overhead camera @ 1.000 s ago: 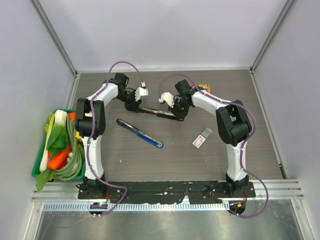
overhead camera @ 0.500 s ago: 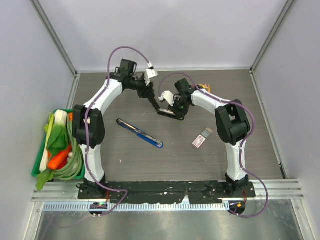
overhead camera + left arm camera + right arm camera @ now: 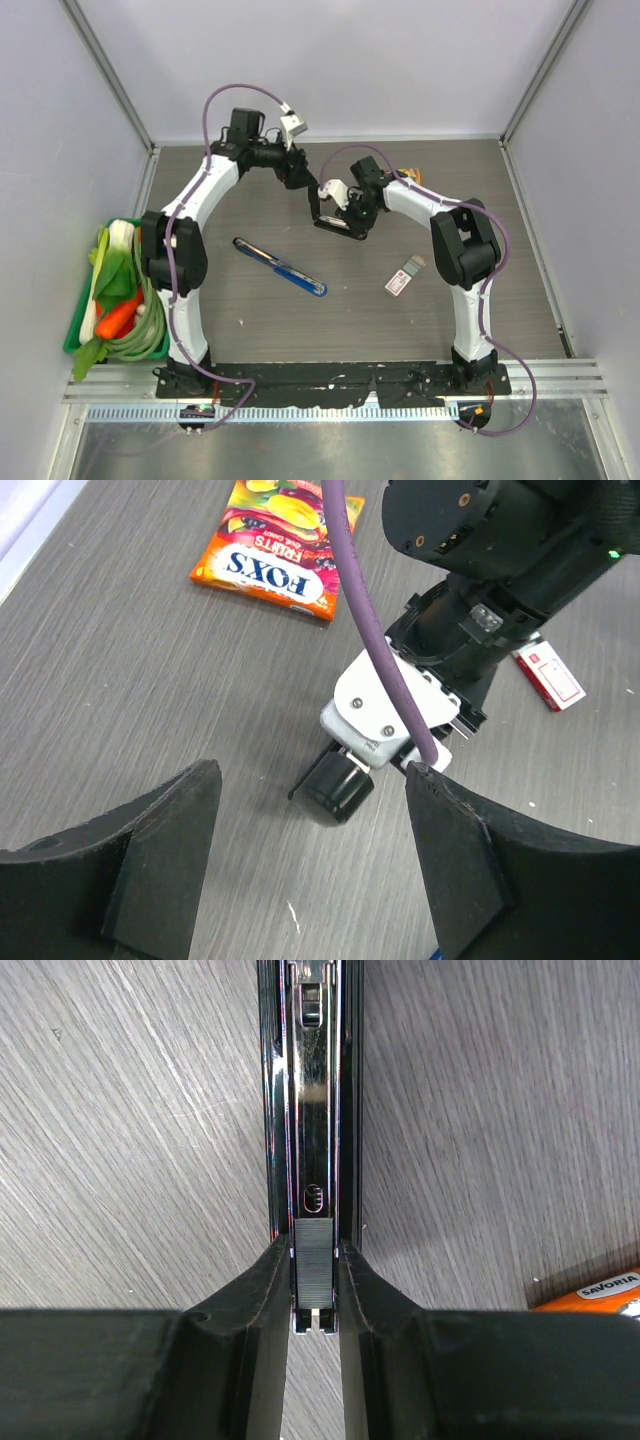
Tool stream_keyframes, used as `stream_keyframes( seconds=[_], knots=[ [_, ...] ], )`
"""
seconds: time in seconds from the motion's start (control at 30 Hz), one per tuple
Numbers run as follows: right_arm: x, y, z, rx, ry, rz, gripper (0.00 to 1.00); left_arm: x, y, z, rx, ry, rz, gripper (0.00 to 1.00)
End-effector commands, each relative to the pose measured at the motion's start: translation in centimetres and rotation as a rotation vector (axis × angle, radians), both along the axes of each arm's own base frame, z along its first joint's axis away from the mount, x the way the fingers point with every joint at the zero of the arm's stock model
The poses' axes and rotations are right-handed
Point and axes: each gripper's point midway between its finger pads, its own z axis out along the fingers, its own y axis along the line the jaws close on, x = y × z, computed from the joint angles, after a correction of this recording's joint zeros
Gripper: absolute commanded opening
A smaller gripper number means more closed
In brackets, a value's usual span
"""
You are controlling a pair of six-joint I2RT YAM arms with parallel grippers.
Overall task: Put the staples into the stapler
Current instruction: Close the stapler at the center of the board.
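Well, the stapler [image 3: 334,224] sits at the far middle of the table [image 3: 400,330], a slim black thing with its magazine laid bare. The right wrist view looks straight along it: a shiny chrome channel between glossy black rails, with a short ribbed grey block of staples [image 3: 314,1268] in the near end. The right claw [image 3: 314,1250] is narrow, its matte black fingers [image 3: 255,1290] pressed against the stapler's two sides just where the staples sit. That arm bends leftward from its base, elbow raised, wrist tipped down over the stapler.

The left claw [image 3: 310,777] stands wide with nothing between its blunt black fingers. It hangs just far-left of the stapler, apart from it, looking down on the right arm's white wrist bracket [image 3: 385,710]. The left arm is stretched long toward the far side, wrist folded back toward the middle.

The table is grey with a fine wood grain. An orange foil snack bag [image 3: 280,550] lies far right of the stapler, a small white-and-red cardboard box [image 3: 398,284] to the near right, a blue stapler opened out flat near left of centre, and a green tray [image 3: 72,330] of vegetables at the left edge.
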Motion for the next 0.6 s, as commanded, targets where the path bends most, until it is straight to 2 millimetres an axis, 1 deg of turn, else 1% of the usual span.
stream_keyframes(
  seconds=[0.0, 0.03, 0.07, 0.1, 0.13, 0.2, 0.23, 0.33, 0.37, 0.43, 0.47, 0.5, 0.53, 0.57],
  knots=[
    [-2.9, -1.6, -4.5, -0.083, 0.11, 0.024, 0.16, -2.3, 1.7, 4.7, -0.056, -0.158, -0.143, 0.79],
    [-3.0, -1.5, -4.4, -0.072, 0.113, 0.031, 0.16, -2.8, 2.0, 3.6, -0.016, -0.184, -0.179, 0.81],
    [-3.2, -1.5, -4.3, -0.066, 0.111, 0.051, 0.16, -4.0, 2.3, 2.0, 0.014, -0.134, -0.207, 0.81],
    [-3.3, -1.6, -4.3, -0.062, 0.113, 0.061, 0.16, -4.3, 2.5, 0.8, 0.039, -0.182, -0.255, 0.82],
    [-3.6, -1.4, -4.1, -0.044, 0.12, 0.075, 0.16, -5.0, 2.6, -0.7, 0.05, -0.142, -0.281, 0.82],
    [-4.1, -1.7, -4.2, -0.034, 0.114, 0.119, 0.16, -5.3, 2.8, -2.3, 0.073, -0.151, -0.322, 0.82],
    [-4.2, -1.8, -4.2, -0.032, 0.109, 0.122, 0.16, -5.3, 3.1, -4.0, 0.101, -0.138, -0.341, 0.83],
    [-4.0, -2.1, -4.2, -0.035, 0.103, 0.114, 0.16, -5.4, 3.1, -5.8, 0.117, -0.137, -0.39, 0.82],
    [-4.0, -2.1, -4.2, -0.027, 0.106, 0.115, 0.16, -5.2, 2.9, -6.6, 0.118, -0.123, -0.395, 0.82],
    [-4.0, -2.0, -4.1, -0.025, 0.105, 0.117, 0.16, -4.6, 2.5, -7.3, 0.125, -0.123, -0.388, 0.82],
    [-4.0, -2.0, -4.1, -0.027, 0.105, 0.118, 0.16, -4.4, 2.2, -8.2, 0.152, -0.118, -0.389, 0.82],
    [-4.0, -2.0, -4.0, -0.027, 0.103, 0.119, 0.16, -4.3, 2.0, -8.6, 0.161, -0.117, -0.391, 0.82],
    [-3.8, -2.0, -3.9, -0.026, 0.096, 0.121, 0.16, -3.8, 1.7, -8.7, 0.162, -0.125, -0.384, 0.82],
    [-3.9, -2.1, -3.8, -0.026, 0.096, 0.119, 0.17, -3.8, 1.3, -8.7, 0.153, -0.102, -0.37, 0.81]
  ],
)
